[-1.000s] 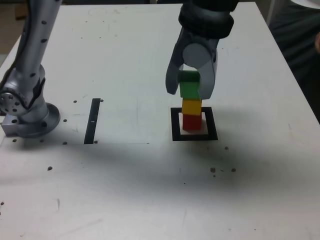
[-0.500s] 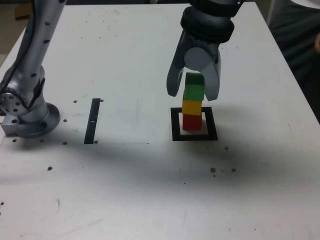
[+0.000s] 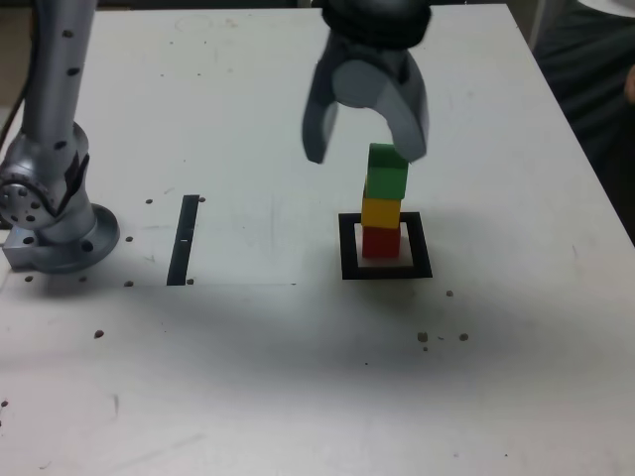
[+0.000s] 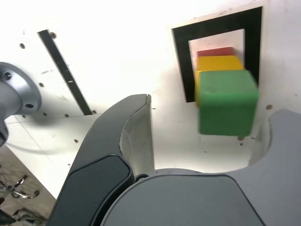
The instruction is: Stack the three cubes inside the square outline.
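Three cubes stand stacked inside the square outline (image 3: 347,248): the red cube (image 3: 380,241) at the bottom, the yellow cube (image 3: 380,211) on it, the green cube (image 3: 387,171) on top, set slightly askew. My gripper (image 3: 365,151) hovers over the stack with its jaws spread wide and nothing between them. One fingertip shows just in front of the green cube's top edge in the exterior view. From the wrist, the green cube (image 4: 226,101) sits between the open gripper (image 4: 211,106) fingers, untouched, with the yellow cube (image 4: 218,62), red cube (image 4: 215,52) and square outline (image 4: 181,61) beneath.
A straight black tape strip (image 3: 184,238) lies on the white table toward the exterior view's left, also seen from the wrist (image 4: 63,66). The arm's silver base (image 3: 55,218) stands at the far left edge. Small dark specks dot the tabletop.
The jaws have opened off the green cube, leaving it on the stack. The gripper has risen and shifted a little toward the exterior view's left.
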